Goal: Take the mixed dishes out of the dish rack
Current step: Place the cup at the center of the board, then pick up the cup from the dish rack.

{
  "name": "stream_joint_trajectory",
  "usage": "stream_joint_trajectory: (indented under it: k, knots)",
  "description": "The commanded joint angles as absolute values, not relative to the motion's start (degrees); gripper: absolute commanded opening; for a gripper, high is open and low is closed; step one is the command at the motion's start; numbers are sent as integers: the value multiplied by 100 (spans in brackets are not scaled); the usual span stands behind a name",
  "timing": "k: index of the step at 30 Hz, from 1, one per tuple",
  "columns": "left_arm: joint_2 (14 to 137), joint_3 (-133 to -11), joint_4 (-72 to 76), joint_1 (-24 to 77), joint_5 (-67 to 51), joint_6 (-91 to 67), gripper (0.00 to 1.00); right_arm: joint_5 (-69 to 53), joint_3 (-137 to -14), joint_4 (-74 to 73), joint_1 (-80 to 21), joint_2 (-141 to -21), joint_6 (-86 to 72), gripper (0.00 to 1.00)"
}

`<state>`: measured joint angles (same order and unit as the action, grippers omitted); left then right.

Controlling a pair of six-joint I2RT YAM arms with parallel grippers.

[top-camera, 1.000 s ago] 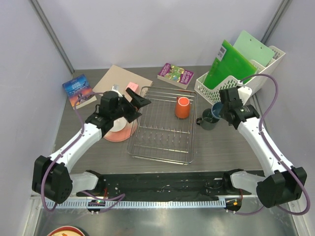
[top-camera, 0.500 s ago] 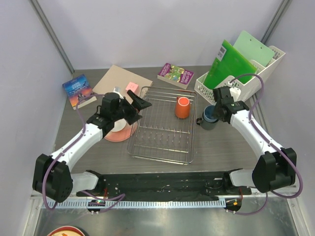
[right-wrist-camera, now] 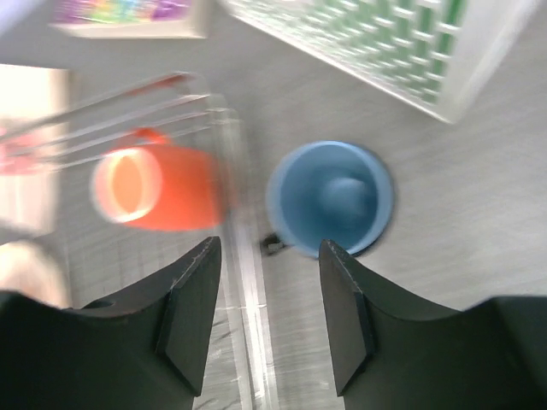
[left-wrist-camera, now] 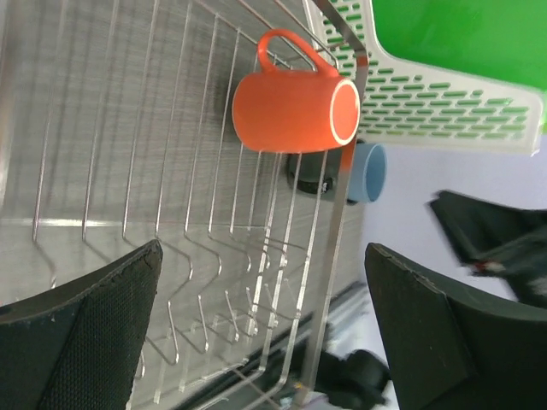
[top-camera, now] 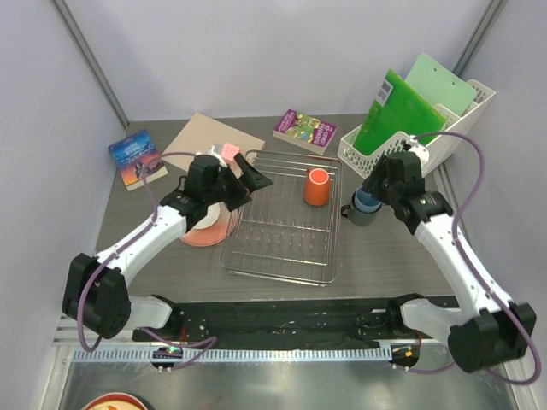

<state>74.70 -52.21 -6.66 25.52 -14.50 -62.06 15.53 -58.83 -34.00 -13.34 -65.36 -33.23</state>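
Left gripper (left-wrist-camera: pixel 256 333) has shifted right over the rectangular silver wire dish rack (top-camera: pixel 273 243), jaws wide, empty; orange mug (left-wrist-camera: pixel 291 113) stands in its upper right corner; right gripper (right-wrist-camera: pixel 267 316), parted and empty, hovers over light blue cup (right-wrist-camera: pixel 329 198) outside; only the top view shows the round pink plate (top-camera: pixel 195 237), left.

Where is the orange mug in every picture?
Top external: orange mug in the dish rack's far right corner.
Left wrist: upper middle, seen sideways.
Right wrist: left of middle, blurred.
Shared landmark: the light blue cup just outside the rack, beside it.
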Motion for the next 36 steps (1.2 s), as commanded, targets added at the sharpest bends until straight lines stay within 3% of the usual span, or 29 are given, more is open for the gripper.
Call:
stream_joint_trajectory:
  k: [1,5,10,22,36]
  knots:
    - [7882,-6516,-816,3312,-646,-4820,100,239,-5363,-1971,-1362,-5338,-3418,55]
    - [9154,-8030,-1773,3858,165,-3685,100,-429,-4984,-1363,-1389,-4817,-3498,55]
    - [10519,-9858,-2803,4060,475,-3446,100,-562,-4790,-1433,-1397,-4544,-3428,55]
    - [12216,-11179,-3111,4597,1230,-2830,100,-1010,-4219,-1046,-1398,-4201,-3806,55]
    - [12420,-11277,-2813,4693,1275,-2900,100,-994,-4017,-976,-1441,-4034,-3832,55]
